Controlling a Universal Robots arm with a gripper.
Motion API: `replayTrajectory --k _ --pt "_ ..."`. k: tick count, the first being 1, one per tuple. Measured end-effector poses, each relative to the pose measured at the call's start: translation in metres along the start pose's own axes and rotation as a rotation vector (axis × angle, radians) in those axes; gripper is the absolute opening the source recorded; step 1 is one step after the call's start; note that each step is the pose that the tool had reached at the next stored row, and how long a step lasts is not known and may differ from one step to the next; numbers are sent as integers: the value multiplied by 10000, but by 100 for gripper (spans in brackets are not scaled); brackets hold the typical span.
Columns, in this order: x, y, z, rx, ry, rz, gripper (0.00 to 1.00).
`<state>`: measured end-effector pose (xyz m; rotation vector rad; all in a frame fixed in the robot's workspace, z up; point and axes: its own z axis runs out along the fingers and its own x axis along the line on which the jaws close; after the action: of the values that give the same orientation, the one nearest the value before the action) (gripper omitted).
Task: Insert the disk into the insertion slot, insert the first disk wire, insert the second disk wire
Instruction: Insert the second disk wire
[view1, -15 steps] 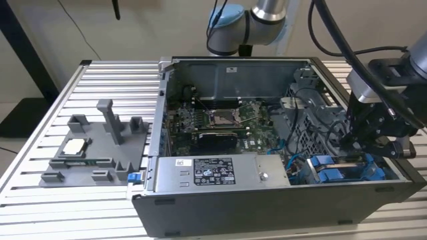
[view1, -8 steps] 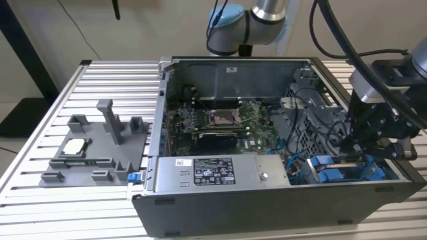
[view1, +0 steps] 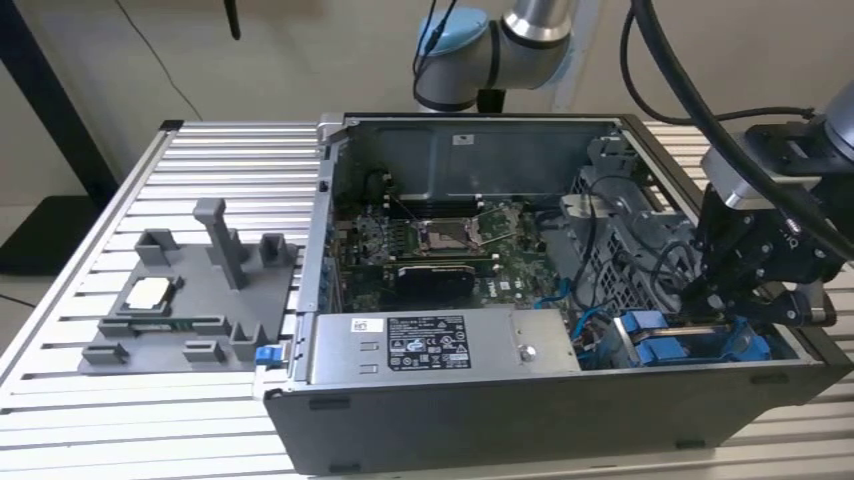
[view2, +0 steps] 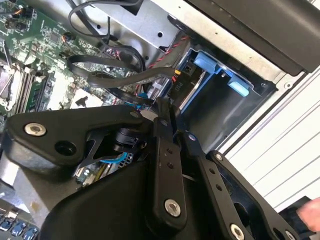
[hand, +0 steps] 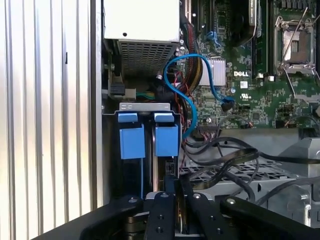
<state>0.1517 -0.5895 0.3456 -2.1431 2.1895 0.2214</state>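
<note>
Two bright blue carrier frames stand side by side in the insertion slot (hand: 145, 106), the grey metal bay in the case's corner on the exterior view's right. The disk (hand: 166, 141) (view1: 663, 350) (view2: 207, 62) sits in that bay, its grey edge showing under the blue. My gripper (view1: 694, 310) (hand: 178, 192) (view2: 162, 107) hangs just over the disk's back end with its fingers pressed close together. I cannot tell whether anything is between them. Black flat wires (hand: 225, 155) (view2: 115, 77) and a blue wire (hand: 192, 100) loop beside it.
The label-stickered power-supply box (view1: 441, 345) fills the case's front. Behind it lies the motherboard with its square socket (view1: 445, 235). A grey fixture block (view1: 187, 300) stands on the slatted table (view1: 134, 430) at the exterior view's left. Loose cables crowd the bay's side.
</note>
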Motion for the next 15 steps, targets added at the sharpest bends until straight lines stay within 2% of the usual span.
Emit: replayTrajectory --k 15 --pt "9 -28 61 3 0 30 16"
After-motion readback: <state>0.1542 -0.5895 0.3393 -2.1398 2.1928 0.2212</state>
